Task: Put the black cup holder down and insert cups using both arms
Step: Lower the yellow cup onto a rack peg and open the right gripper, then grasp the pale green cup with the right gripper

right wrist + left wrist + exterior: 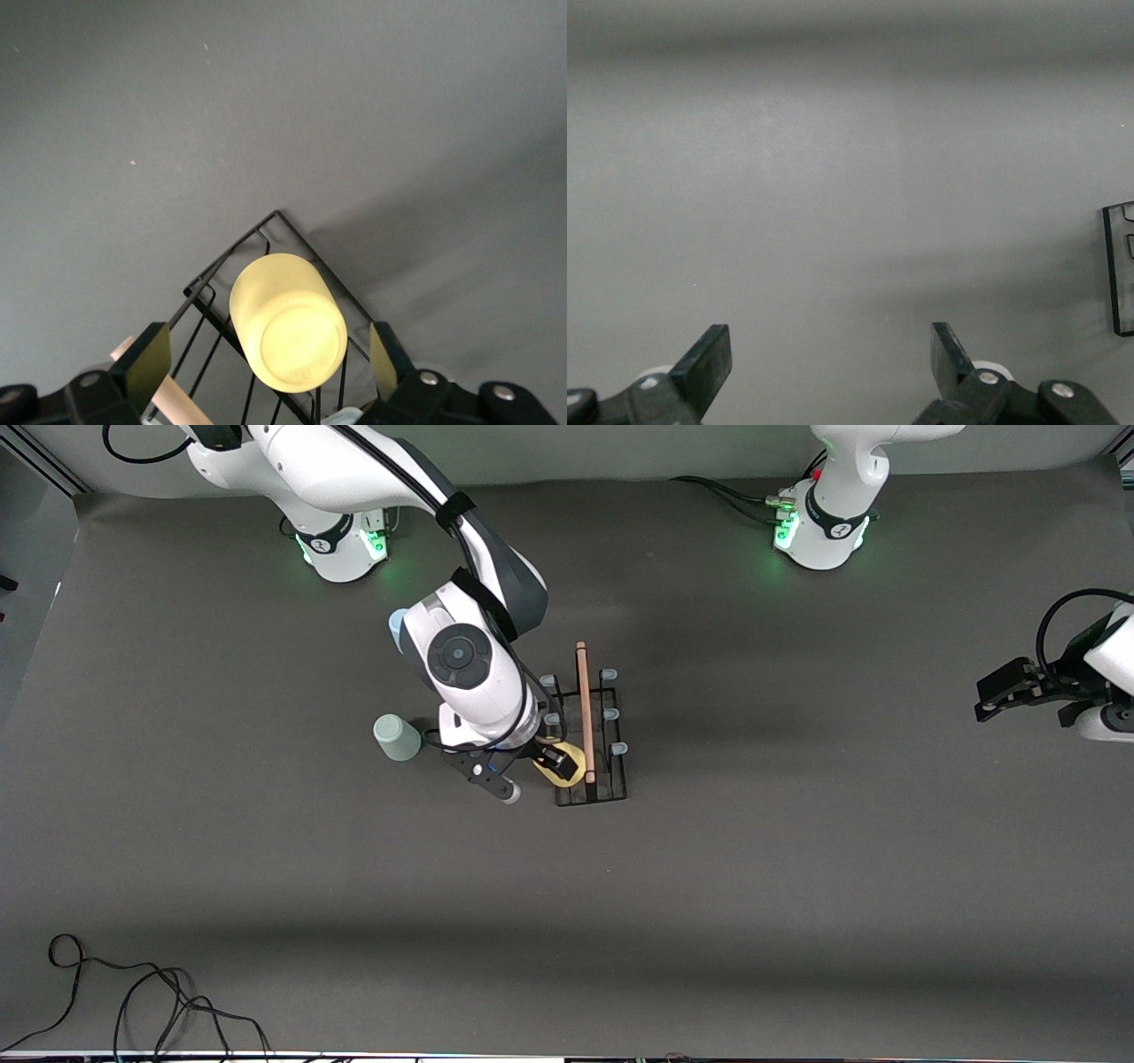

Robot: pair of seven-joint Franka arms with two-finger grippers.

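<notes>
The black cup holder [592, 795] stands mid-table with its wooden rod handle [584, 708] on top. A yellow cup [569, 773] sits upside down on the peg at the holder's corner nearest the front camera, on the right arm's side. My right gripper [551, 765] is open over it. In the right wrist view the yellow cup [288, 323] lies between the spread fingers [146, 363] of the right gripper [266, 365], touching neither, above the holder's wires [266, 221]. A pale green cup [396, 737] stands upside down beside the right arm. A pale blue cup [398, 627] peeks from under that arm.
My left gripper [982, 698] waits open at the left arm's end of the table, well away from the holder. Its wrist view shows the left gripper [833, 359] over bare mat with a corner of the holder [1118, 266]. Loose cables [133, 1001] lie at the table's near edge.
</notes>
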